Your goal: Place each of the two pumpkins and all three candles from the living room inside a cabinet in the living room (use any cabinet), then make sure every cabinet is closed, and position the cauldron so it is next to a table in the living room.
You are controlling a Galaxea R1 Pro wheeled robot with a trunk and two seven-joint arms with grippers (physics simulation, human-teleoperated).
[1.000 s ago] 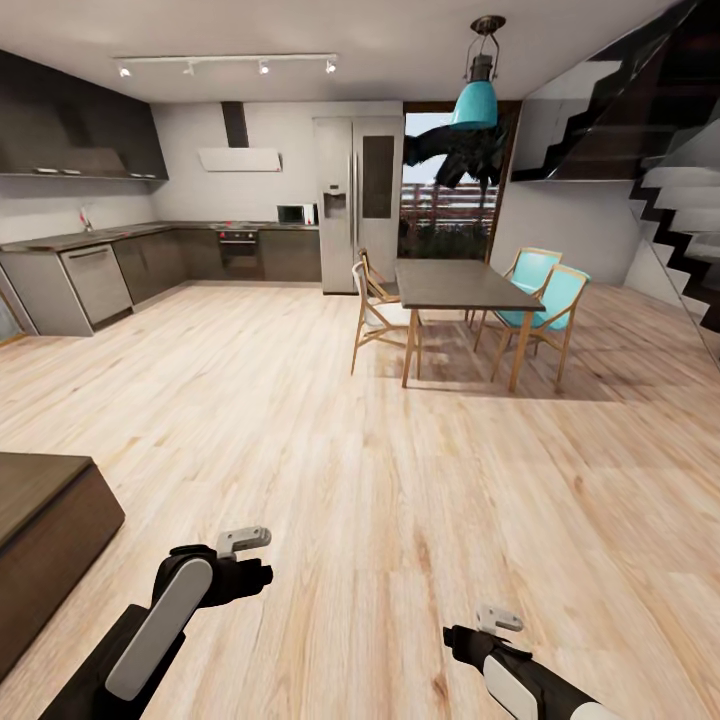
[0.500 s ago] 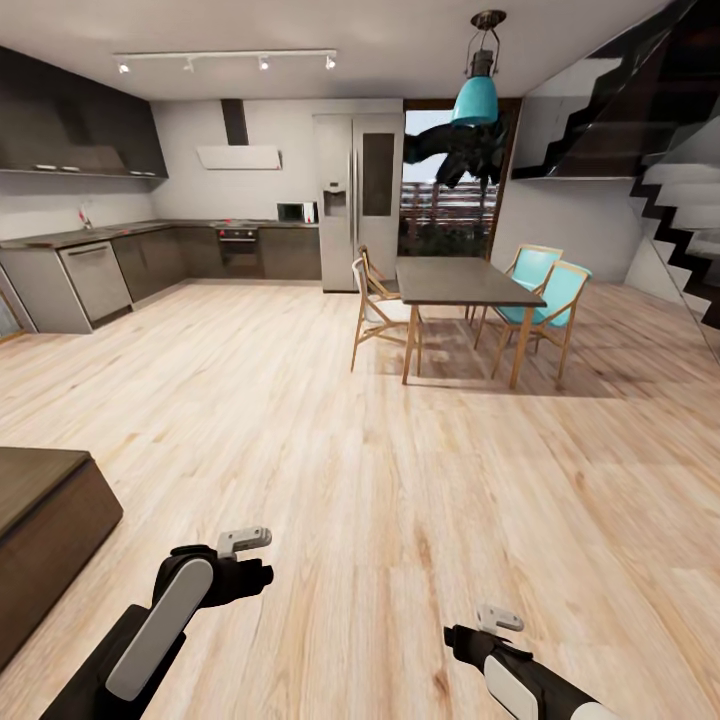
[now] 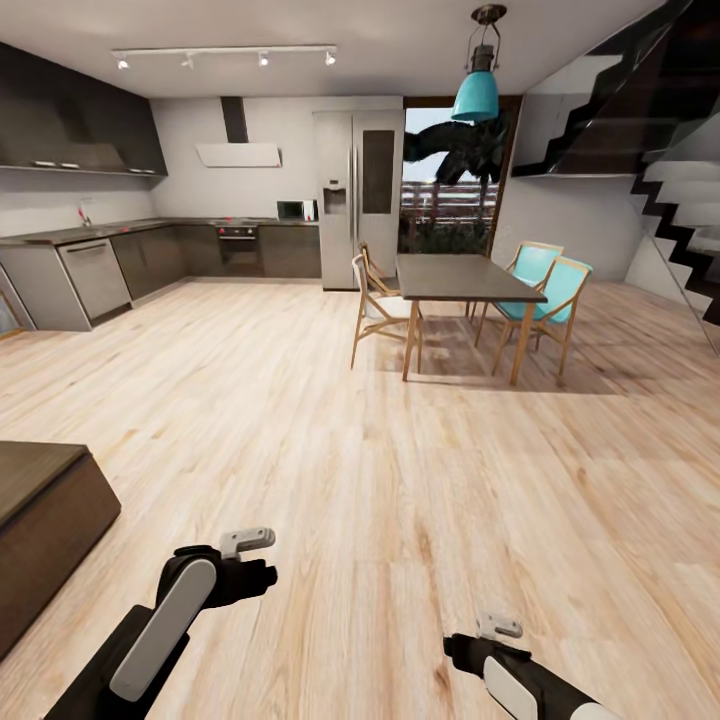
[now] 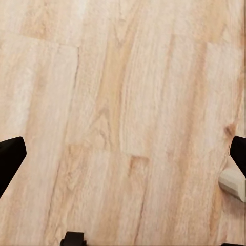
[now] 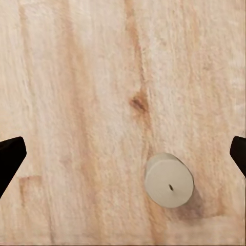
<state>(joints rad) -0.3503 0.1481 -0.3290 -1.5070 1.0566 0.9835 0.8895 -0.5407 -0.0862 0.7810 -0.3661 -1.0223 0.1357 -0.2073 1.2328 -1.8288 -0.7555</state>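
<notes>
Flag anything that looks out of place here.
A small pale cylinder, perhaps a candle, sits loose on the wooden floor below the open right hand. That is an odd spot for it.

The floor [image 3: 300, 400] stretched ahead to the kitchen counters [image 3: 100, 240] along the far left wall, with the fridge [image 3: 358, 200] right of them. The dining table [image 3: 455, 280] stood far right, chairs [image 3: 545, 295] on both sides, a lamp [image 3: 476, 90] hanging above. Stairs [image 3: 690, 220] rose at the right edge. A low unit [image 3: 45, 520] sat near left.
</notes>
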